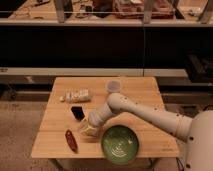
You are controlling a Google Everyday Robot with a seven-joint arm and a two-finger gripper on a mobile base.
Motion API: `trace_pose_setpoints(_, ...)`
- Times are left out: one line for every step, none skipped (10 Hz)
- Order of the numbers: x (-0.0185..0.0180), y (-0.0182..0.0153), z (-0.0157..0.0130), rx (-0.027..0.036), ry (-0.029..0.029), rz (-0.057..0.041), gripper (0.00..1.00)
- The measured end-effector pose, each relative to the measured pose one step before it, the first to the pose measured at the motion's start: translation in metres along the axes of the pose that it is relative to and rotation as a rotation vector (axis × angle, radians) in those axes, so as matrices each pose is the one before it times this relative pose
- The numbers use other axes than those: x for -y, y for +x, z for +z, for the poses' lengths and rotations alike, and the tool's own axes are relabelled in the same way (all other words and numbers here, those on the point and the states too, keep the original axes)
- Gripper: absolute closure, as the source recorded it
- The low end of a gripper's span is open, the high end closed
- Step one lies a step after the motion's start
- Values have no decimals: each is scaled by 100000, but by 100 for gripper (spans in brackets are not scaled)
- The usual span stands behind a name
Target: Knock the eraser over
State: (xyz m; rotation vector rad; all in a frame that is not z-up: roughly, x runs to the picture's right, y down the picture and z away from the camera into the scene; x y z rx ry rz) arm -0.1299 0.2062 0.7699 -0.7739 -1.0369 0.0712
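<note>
The eraser (77,112) is a small black block on the wooden table (130,87), left of centre. My gripper (86,127) is at the end of the white arm, low over the table just below and right of the eraser, close to it. A whitish bottle (77,95) lies behind the eraser. A slim dark-red oblong object (71,140) lies near the table's front left.
A green plate (120,144) sits at the front of the table, right of the gripper. A pale round cup or lid (114,86) stands at mid-back. Dark shelving and a bench run behind the table.
</note>
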Motion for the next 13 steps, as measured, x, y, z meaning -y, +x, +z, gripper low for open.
trace_pose_setpoints(376, 35, -82, 897, 1111, -241, 100)
trace_pose_setpoints(170, 33, -19, 558, 403, -106, 100)
trace_pose_setpoints(422, -27, -112, 680, 816, -116, 100)
trace_pose_setpoints(1122, 18, -398, 587, 1956, 56, 100)
trace_pose_setpoints(1149, -80, -241, -44, 1481, -285, 100)
trace_pose_setpoints(1669, -223, -389, -382, 2168, -671, 100)
trace_pose_setpoints(2911, -348, -620, -1380, 3837, -1234, 100)
trace_pose_setpoints(2555, -282, -353, -1541, 3740, -267, 100)
trace_pose_setpoints(2493, -317, -84, -1543, 3933, 470, 100)
trace_pose_setpoints(1918, -294, -136, -735, 3680, 977, 100)
trace_pose_setpoints(1692, -307, -375, -283, 3960, 1198, 100)
trace_pose_setpoints(262, 20, -208, -66, 807, 267, 100)
trace_pose_setpoints(-42, 166, -78, -146, 38, 141, 98)
